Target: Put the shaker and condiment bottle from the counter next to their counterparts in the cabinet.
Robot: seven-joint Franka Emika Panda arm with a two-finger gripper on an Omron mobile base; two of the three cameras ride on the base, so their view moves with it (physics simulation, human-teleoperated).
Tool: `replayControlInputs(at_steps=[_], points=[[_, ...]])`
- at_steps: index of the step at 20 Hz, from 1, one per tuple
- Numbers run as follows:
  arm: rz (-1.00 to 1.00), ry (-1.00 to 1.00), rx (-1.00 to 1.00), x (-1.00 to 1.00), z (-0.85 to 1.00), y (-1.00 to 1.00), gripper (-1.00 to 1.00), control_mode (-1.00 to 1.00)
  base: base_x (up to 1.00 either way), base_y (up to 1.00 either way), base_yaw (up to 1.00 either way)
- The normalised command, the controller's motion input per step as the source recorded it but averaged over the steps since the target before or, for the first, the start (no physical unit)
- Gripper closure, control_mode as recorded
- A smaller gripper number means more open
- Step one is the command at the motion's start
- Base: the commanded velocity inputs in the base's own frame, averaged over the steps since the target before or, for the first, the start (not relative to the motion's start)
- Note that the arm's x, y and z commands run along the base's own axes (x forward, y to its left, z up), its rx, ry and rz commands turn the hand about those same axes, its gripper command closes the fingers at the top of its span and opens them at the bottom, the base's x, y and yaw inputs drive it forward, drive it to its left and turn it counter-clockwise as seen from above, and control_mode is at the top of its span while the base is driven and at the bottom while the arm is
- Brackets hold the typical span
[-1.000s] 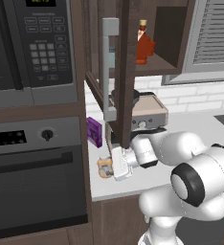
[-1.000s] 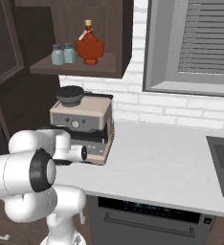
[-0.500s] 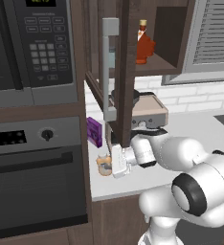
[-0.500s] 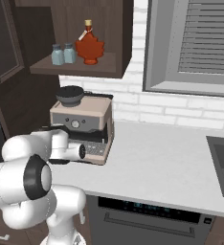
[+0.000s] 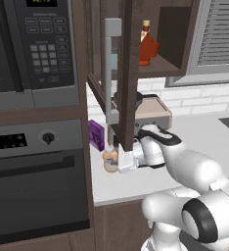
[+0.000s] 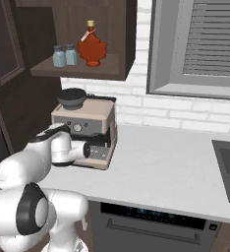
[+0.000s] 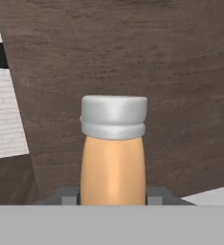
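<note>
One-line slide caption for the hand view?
Tool shut on the condiment bottle, facing the dark wooden cabinet.

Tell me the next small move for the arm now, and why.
Probably move right, out from under the open door, before lifting high. The fingers are shut on the condiment bottle, which sits low by the counter under the open cabinet door; the red-orange bottle stands on the shelf above.

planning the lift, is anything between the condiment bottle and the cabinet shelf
Yes. The open cabinet door hangs directly above the gripper shut on the condiment bottle, so a straight lift to the shelf would likely hit its lower edge.
</note>
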Motion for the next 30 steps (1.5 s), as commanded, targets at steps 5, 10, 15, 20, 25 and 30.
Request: replayControlInputs(at_steps=[5,10,15,20,25,30], points=[[-0.11,0.01,0.02,-0.69,0.04,-0.12,1.00,-1.00,0.00,0.00,0.00],[-0.10,0.00,0.03,-0.85,0.03,-0.20,1.00,-1.00,0.00,0.00,0.00],[-0.11,0.00,0.07,-0.55,0.18,-0.37,1.00,-1.00,0.00,0.00,0.00],[-0.13,0.00,0.10,-0.26,0.26,-0.25,1.00,-1.00,0.00,0.00,0.00],[-0.21,0.00,0.10,0.00,0.38,-0.26,1.00,-1.00,0.00,0.00,0.00],[-0.28,0.01,0.07,-0.02,0.53,-0.27,1.00,-1.00,0.00,0.00,0.00]])
